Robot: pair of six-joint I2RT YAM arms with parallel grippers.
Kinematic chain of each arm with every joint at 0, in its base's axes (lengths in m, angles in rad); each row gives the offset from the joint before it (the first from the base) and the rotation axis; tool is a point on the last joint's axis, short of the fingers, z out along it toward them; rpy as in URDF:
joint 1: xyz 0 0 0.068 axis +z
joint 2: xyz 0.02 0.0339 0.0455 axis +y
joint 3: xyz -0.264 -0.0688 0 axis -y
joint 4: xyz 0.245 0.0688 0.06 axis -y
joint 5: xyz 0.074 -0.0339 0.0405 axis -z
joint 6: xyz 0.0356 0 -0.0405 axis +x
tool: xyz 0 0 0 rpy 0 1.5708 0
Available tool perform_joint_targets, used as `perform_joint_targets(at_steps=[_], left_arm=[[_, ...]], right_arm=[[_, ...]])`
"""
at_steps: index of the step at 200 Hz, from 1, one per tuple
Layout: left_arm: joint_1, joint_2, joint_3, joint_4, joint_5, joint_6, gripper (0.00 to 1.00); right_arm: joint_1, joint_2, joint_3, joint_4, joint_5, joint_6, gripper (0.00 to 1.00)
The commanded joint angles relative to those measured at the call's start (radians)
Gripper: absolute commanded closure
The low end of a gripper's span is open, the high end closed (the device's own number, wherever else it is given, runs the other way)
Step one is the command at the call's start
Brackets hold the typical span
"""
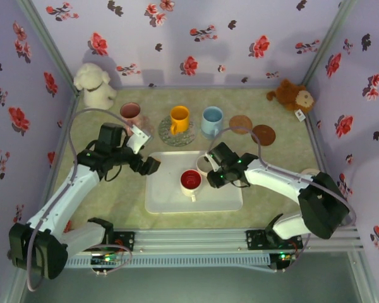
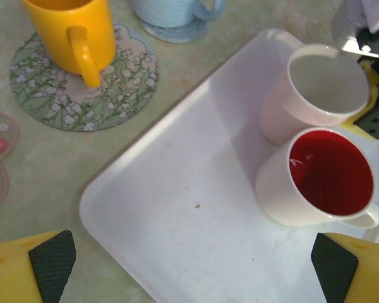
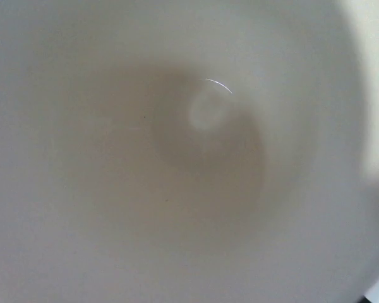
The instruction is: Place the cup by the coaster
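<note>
Right hand (image 1: 210,168) at white cup (image 2: 316,88), red-lined cup (image 2: 322,177) beside, on tray (image 2: 177,208)

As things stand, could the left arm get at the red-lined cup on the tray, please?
Probably yes. The left gripper is open at the left edge of the tray, with bare tray between it and the red-lined cup. The right gripper at the neighbouring white cup could crowd it.

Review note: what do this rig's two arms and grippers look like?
The left arm and right arm both have white tubular links, bulky black joints and thin grey cables looping alongside. The left gripper has yellow fingers faced with black textured pads.
</note>
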Motion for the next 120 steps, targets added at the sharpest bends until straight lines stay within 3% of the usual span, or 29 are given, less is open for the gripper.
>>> perform_joint_targets(at_steps=[1, 18, 36, 120], left_arm=[[0.004, -0.031, -0.032, -0.013, 0.034, 0.035, 0.01], [0.003, -0.035, -0.054, -0.003, 0.033, 0.030, 0.01], [0.004, -0.036, -0.075, 0.032, 0.032, 0.015, 0.01], [0.004, -0.027, -0.090, 0.164, 0.013, -0.029, 0.01]], right_arm=[[0.011, 0.015, 0.037, 0.007, 0.027, 0.034, 0.74], [0.014, 0.025, 0.044, 0.009, 0.029, 0.042, 0.83], [0.017, 0.032, 0.053, -0.004, 0.045, 0.046, 1.00], [0.015, -0.047, 0.096, -0.078, 0.122, 0.044, 1.00]])
